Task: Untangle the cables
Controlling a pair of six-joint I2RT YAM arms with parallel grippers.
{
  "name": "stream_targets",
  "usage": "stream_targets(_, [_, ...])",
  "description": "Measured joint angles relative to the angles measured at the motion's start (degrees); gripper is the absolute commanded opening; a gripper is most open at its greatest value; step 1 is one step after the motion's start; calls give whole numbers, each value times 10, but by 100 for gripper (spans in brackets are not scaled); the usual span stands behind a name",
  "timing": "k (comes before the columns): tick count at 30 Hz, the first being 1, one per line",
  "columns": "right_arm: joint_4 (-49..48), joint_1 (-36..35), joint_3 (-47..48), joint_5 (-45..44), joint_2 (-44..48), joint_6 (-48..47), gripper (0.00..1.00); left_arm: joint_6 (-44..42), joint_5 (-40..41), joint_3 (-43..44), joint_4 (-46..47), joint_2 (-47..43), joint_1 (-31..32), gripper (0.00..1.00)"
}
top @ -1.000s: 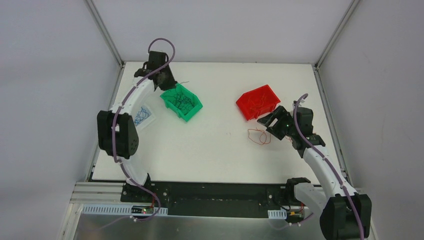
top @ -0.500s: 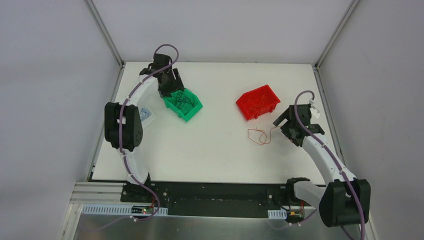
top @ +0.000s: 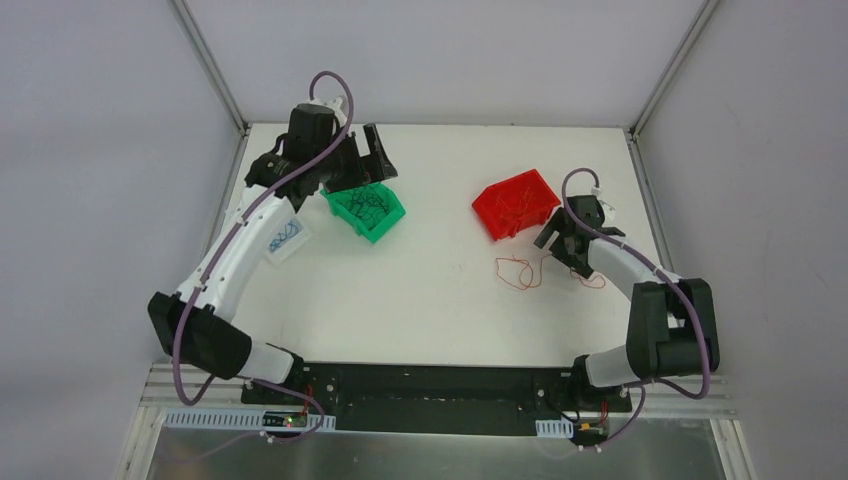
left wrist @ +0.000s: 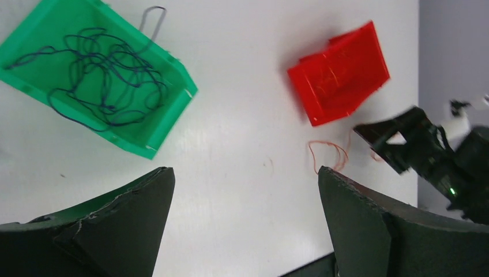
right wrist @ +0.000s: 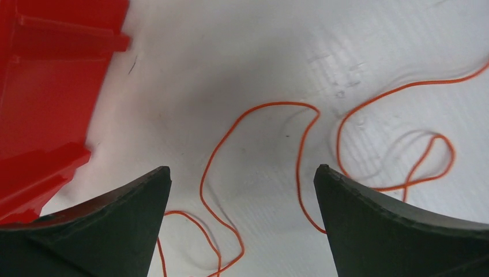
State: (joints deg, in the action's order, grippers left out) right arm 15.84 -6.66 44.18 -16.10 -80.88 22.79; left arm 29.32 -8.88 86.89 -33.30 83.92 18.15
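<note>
Table (top: 440,310): white, matte, faintly scuffed. Room: pale grey walls (top: 100,150), aluminium corner posts (top: 210,65).

Thin dark blue wires (left wrist: 98,75) lie tangled inside the green plastic bin (left wrist: 171,117), far left of the table. A thin red wire (right wrist: 300,150) lies in loose loops on the table, just on the near side of the red plastic bin (top: 516,203).

Left gripper (left wrist: 243,173): raised near the green bin, jaws spread wide, holding nothing. Right gripper (right wrist: 242,168): low over the red wire, jaws spread wide, not gripping it.
</note>
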Motion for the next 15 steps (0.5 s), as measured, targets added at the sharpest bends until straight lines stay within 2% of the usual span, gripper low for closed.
stream_targets(3, [-13, 2, 1, 56, -20, -10, 99, 0, -20, -25, 0, -45, 23, 99])
stream_targets(8, [-39, 3, -7, 173, -14, -9, 99, 0, -26, -76, -3, -86, 20, 99])
stream_targets(15, [-11, -84, -3, 209, -2, -29, 99, -2, -26, -125, -9, -101, 20, 99])
